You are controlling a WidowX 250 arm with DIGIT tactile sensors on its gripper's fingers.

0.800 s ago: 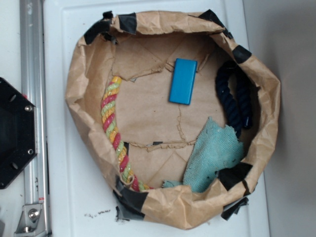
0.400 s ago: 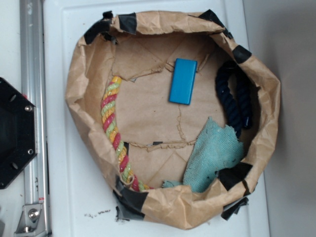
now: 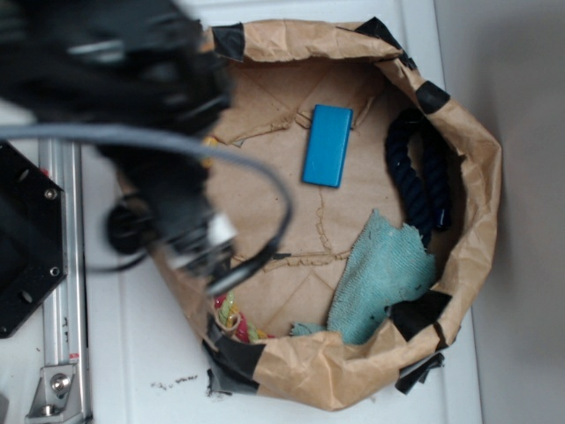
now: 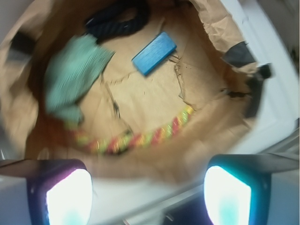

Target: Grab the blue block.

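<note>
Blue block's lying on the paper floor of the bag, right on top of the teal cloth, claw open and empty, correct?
Not on the cloth. The blue block lies bare on the paper, apart from the teal cloth, as the exterior view shows. The claw is open and empty.

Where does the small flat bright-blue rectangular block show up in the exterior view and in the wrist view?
Exterior: the small flat bright-blue rectangular block lies upper middle, on the floor of the brown paper bag, left of the dark navy rope.
Wrist: the block sits top centre, right of the navy rope, beyond the open gripper.
Shared landmark: the frayed teal cloth, beside both rope and block.
</note>
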